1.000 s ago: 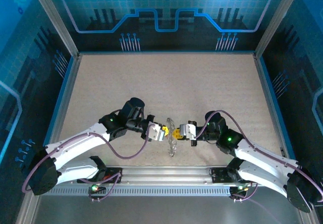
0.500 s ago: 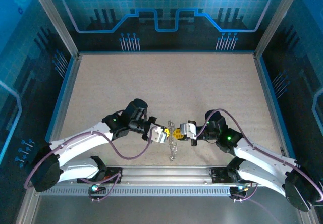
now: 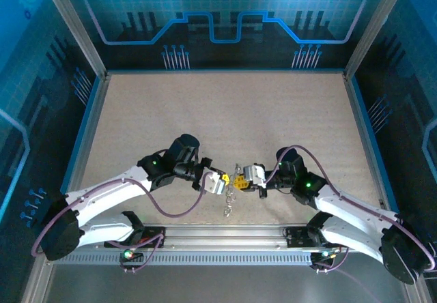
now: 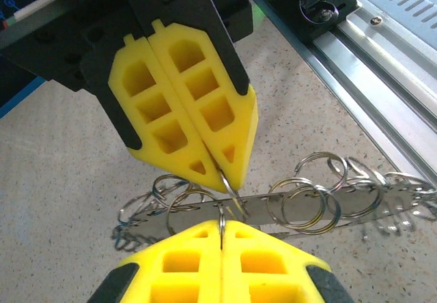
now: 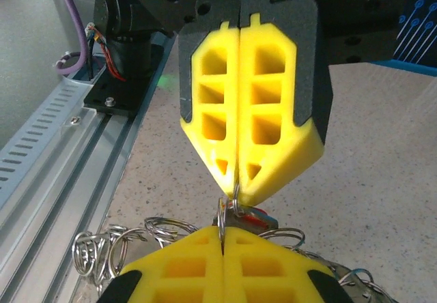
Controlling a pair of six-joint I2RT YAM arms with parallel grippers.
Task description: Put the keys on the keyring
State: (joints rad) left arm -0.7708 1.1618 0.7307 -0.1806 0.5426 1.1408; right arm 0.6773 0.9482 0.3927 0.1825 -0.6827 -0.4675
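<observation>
— So where was the keyring (image 4: pixel 300 206) at that moment?

— Right between the two arms, held well above the table (image 3: pixel 205 112), close to its front edge. From above, its floppy silvery length trailed toward the near rail (image 3: pixel 225 233) from the spot where the fingertips met. From the left wrist, its linked wire rings and flat metal strip lay just behind the tips.

— And the grippers?

— The left gripper (image 4: pixel 220 226) and the right gripper (image 4: pixel 229 179) stood tip to tip, almost touching. Each had its yellow fingers pressed together with no gap. A thin wire loop of the keyring ran into each seam and was pinched there.

— Any key in sight?

— A key (image 5: pixel 254 215) with a red head showed from the right wrist, tucked just behind the closed tips among the rings. Whether either gripper touched it could not be told.
</observation>
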